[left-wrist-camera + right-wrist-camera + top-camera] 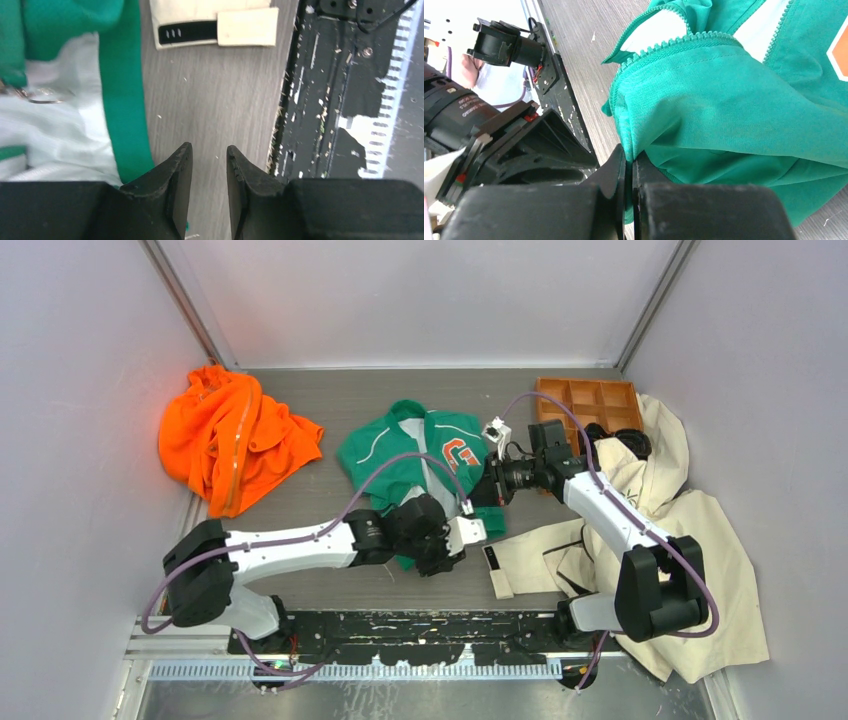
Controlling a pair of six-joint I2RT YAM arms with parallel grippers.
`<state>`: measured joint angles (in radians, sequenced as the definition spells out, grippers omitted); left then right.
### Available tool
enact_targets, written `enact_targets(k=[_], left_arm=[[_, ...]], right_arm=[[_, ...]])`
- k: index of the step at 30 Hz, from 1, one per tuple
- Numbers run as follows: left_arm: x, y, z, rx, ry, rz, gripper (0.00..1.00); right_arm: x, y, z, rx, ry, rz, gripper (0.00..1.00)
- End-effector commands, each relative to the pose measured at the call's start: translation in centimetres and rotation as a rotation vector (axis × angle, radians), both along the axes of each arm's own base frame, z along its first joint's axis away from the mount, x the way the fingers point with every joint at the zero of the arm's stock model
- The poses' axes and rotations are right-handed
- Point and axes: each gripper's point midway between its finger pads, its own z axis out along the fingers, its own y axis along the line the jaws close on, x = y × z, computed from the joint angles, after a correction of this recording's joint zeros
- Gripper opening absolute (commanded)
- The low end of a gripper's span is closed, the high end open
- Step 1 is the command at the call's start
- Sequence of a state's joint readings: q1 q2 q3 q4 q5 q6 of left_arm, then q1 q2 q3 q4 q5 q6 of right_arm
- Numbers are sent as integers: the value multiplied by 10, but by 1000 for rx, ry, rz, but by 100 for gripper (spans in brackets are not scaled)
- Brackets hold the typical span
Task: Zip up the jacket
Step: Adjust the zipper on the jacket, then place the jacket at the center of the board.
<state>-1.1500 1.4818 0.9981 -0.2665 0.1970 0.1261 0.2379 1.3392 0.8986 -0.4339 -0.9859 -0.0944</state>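
Note:
The green jacket (400,455) lies open on the table, with its orange-and-white "G" patch (459,453) and pale lining showing. My right gripper (487,490) is shut on the jacket's lower right edge. In the right wrist view the gripper (629,159) pinches a fold of green fabric (724,115) below the zipper teeth (674,42). My left gripper (445,560) hovers at the jacket's near hem. In the left wrist view the gripper (209,149) is open and empty over bare table. The green hem (125,100), the lining (60,130) and a metal zipper pull (40,96) lie to its left.
A bright orange garment (235,435) lies at the back left. A cream coat (690,540) covers the right side, its strap (497,572) near my left gripper and also in the left wrist view (215,27). A wooden tray (590,400) sits at the back right. The black base rail (420,630) runs along the near edge.

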Motion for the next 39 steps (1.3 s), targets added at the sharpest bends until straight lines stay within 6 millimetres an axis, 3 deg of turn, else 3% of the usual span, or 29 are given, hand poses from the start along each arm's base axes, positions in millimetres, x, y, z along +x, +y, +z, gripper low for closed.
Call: enact_targets(k=[1,8,13,18,24,27,34,39], left_arm=[[-13,0,41,-177,37,18,34],[1,46,73,-337,-6,226,51],[20,70,79,-436,-5,390,63],[35,56,89,-546,120,445,63],[49,49,79,-505,153,486,63],[56,49,72,-517,170,512,62],[65,39,62,-557,205,518,60],[69,38,58,-564,205,523,60]], right_arm=[[3,3,28,47,-130,36,1],[-8,2,30,60,-190,106,1],[-17,5,30,100,-198,157,2],[-26,1,17,68,-143,192,2],[-52,-23,-12,-109,3,305,2],[-56,-30,-27,-156,41,342,3],[-32,-39,-64,-271,-27,227,3],[-18,-43,-83,-337,19,180,3]])
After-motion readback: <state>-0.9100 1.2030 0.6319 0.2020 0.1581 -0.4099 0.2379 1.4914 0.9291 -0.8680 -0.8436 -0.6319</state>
